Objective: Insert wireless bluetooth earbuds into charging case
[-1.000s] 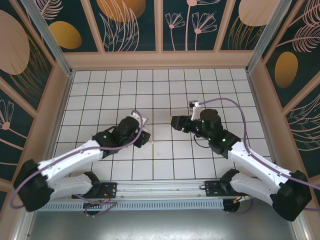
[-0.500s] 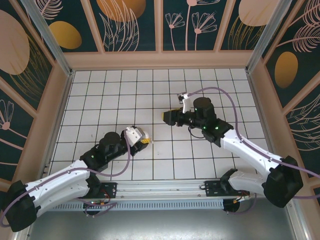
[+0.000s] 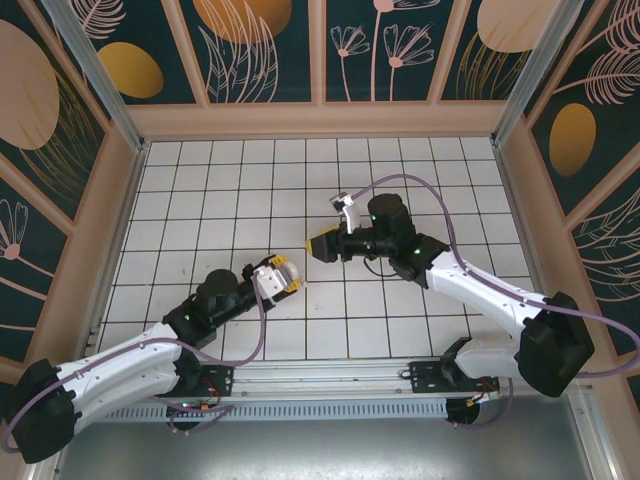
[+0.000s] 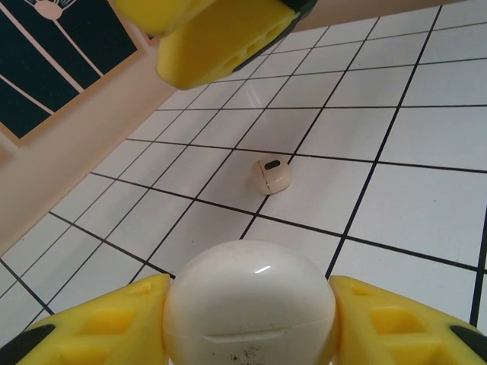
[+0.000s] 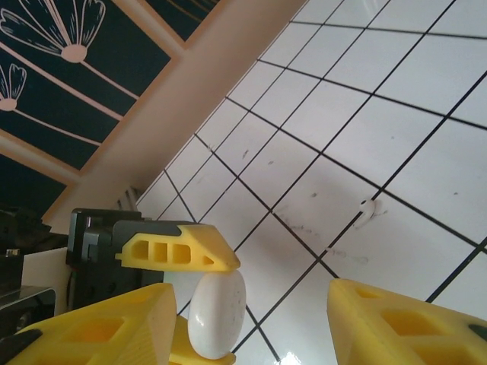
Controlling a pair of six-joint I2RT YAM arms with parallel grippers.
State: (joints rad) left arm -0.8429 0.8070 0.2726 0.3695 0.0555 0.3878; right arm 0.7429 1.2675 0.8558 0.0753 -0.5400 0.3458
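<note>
Left wrist view first: at the bottom centre of the frame you have the charging case point(image 4: 249, 300), a smooth, glossy white egg-shaped shell with a fine seam across its lower part and a few dark specks. The left gripper point(image 3: 281, 274) is clamped on it, one ribbed yellow plastic finger point(image 4: 99, 323) pressed against each side, so your left hand is partly closed around the case and holding it above the table point(image 4: 411, 220).

Just above the middle of that frame, one earbud point(image 4: 272, 173) lies on the tiles, a small rounded cream piece with a dark oval patch on top. It sits beside a crossing of the black grid lines, apart from the case and apart from both hands. The tiles are white and shiny, with reflections on them.

In the right wrist view you see the same small whitish earbud point(image 5: 368, 209) right of centre, resting on a grid line. The right gripper point(image 5: 251, 300) has its two hollow-celled yellow fingers spread to the lower left and lower right corners, with nothing gripped between them. The case shows at the bottom of that frame, nipped under the left hand's yellow finger point(image 5: 179, 249).

In the top external view your two grippers face each other near the middle of the frame, close but not touching.
</note>
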